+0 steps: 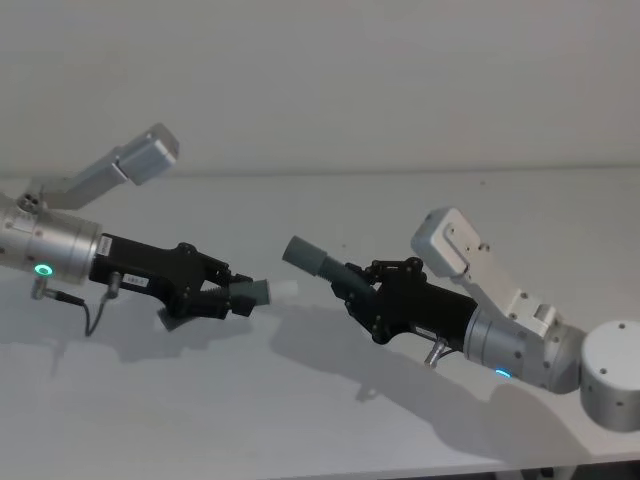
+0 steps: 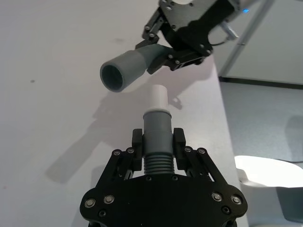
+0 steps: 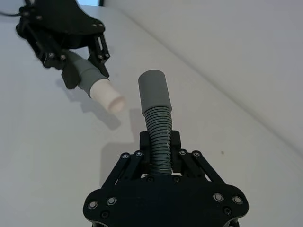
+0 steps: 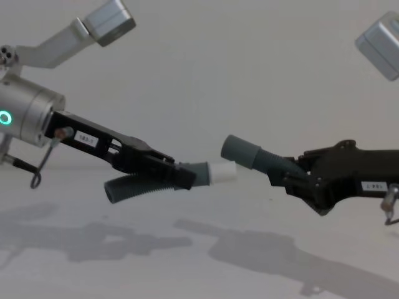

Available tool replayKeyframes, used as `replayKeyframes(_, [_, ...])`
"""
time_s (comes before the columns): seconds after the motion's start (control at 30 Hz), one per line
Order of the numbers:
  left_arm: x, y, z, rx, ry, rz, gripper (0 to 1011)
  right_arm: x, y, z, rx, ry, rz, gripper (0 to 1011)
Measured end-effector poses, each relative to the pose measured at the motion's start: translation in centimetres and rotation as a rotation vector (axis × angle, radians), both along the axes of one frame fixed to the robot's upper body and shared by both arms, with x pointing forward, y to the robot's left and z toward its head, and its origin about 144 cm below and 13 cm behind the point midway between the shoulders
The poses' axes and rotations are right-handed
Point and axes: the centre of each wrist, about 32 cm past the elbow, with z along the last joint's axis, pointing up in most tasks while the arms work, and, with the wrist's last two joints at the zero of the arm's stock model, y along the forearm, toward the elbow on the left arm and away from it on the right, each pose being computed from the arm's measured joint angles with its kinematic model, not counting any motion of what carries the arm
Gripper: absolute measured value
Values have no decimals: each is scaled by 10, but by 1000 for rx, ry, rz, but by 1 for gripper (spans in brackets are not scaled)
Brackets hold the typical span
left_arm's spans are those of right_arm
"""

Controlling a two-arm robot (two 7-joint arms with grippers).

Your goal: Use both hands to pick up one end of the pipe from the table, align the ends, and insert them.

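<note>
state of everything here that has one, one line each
left gripper, shut on tipped hose
right gripper, shut on socket hose
tipped hose, held in the air
socket hose, held in the air
white tip, bare, not in the socket
socket, mouth open, nothing inserted
left ring light, lit green

white-tipped cuff [image 2: 156, 124] in left gripper [image 2: 157, 143], socket cuff [image 2: 124, 71] just beyond
</note>
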Motion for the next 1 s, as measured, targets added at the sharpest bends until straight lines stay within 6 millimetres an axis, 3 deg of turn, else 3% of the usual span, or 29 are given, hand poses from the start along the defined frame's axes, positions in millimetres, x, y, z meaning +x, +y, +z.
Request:
replayKeyframes(0.57, [6, 18, 25, 27, 32, -149, 353, 33, -34, 14, -119, -185, 277, 214])
replayKeyframes(1.0, [8, 21, 32, 40, 53, -203, 353, 59, -60, 27, -234, -325, 481, 214])
